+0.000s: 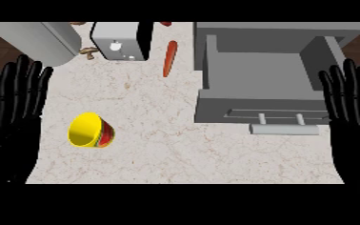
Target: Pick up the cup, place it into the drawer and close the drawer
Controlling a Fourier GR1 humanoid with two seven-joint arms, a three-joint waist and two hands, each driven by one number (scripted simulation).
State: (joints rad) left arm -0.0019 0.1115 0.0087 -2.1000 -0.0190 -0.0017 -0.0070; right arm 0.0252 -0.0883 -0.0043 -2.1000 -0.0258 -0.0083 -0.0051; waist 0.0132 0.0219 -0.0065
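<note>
Two black hands rest open and empty at the view's edges: your left hand (21,100) and right hand (343,100), fingers up. Nearest your left, the yellow cup (91,130) lies tipped on the counter (155,148). It may roll when touched. The grey drawer (256,71) stands open by your right.

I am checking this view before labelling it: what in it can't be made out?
- Small brown things, head view: partly hidden behind the grey appliance; what they are is unclear.
- Red thing: cut off by the top edge.
- Yellow cup: lies on its side, its base hidden by its own body.
- Drawer: open; its right part is hidden behind the right hand.
- Left hand: cut by the left edge.
</note>
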